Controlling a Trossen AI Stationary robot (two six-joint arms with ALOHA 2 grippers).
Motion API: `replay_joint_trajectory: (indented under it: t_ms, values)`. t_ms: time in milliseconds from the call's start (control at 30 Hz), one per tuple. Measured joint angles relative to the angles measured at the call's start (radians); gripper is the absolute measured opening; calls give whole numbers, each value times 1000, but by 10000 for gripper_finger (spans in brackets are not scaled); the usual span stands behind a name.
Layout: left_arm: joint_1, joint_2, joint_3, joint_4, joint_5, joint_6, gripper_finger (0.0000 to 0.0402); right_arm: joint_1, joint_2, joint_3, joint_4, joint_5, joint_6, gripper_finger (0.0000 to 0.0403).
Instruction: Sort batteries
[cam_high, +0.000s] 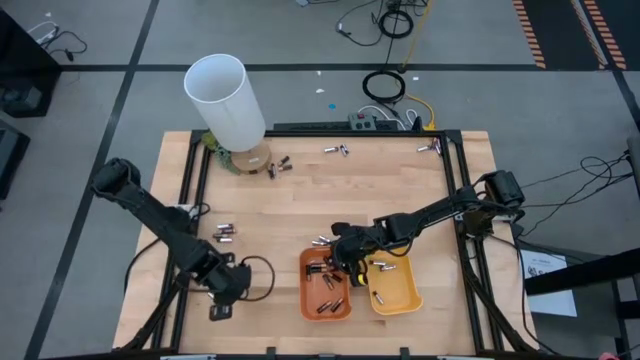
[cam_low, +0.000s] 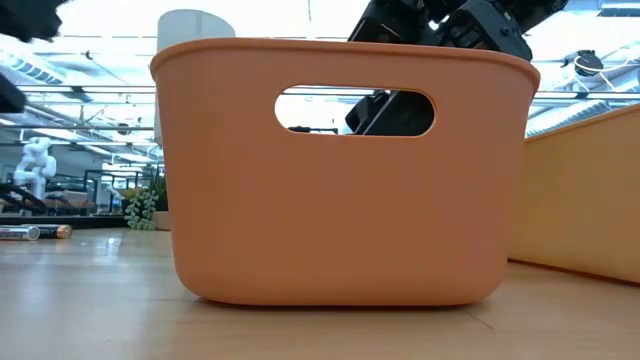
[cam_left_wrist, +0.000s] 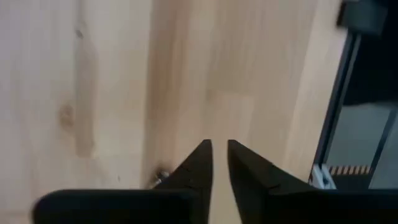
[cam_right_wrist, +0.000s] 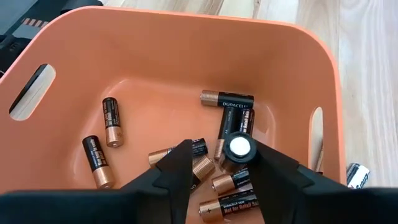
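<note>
**Sorting half done**

My right jaws (cam_right_wrist: 217, 163) stand parted over the orange tray (cam_high: 308, 296), a dark battery (cam_right_wrist: 238, 149) between them, seemingly just released. Several batteries (cam_high: 328, 296) lie inside; others (cam_high: 224, 233) wait on the counter (cam_high: 300, 200). My left jaws (cam_left_wrist: 219, 163), slightly parted, are empty.

Right hand (cam_right_wrist: 216, 163) open, left hand (cam_left_wrist: 220, 163) seemingly barely parted

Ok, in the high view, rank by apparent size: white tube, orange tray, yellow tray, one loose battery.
1. white tube, though it stands tall toward the camera, so its lead is unsure.
2-3. orange tray and yellow tray look alike; not ranked.
4. loose battery, smallest by far.
</note>
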Motion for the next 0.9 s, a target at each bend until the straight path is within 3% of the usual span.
replay_joint_trajectory:
  t_ms: [233, 367, 567, 900]
  values:
    - [-61, 0, 0, -31, 0, 14, 159, 0, -1, 7, -1, 2, -1, 172]
    - [-91, 0, 0, -63, -1, 74, 192, 6, -1, 64, -76, 1, -9, 185]
    - [-135, 0, 0, -80, -5, 88, 199, 16, -2, 172, -251, 3, -38, 192]
    - [-240, 75, 0, -35, -54, 135, 199, 33, -2, 188, -261, 7, -33, 192]
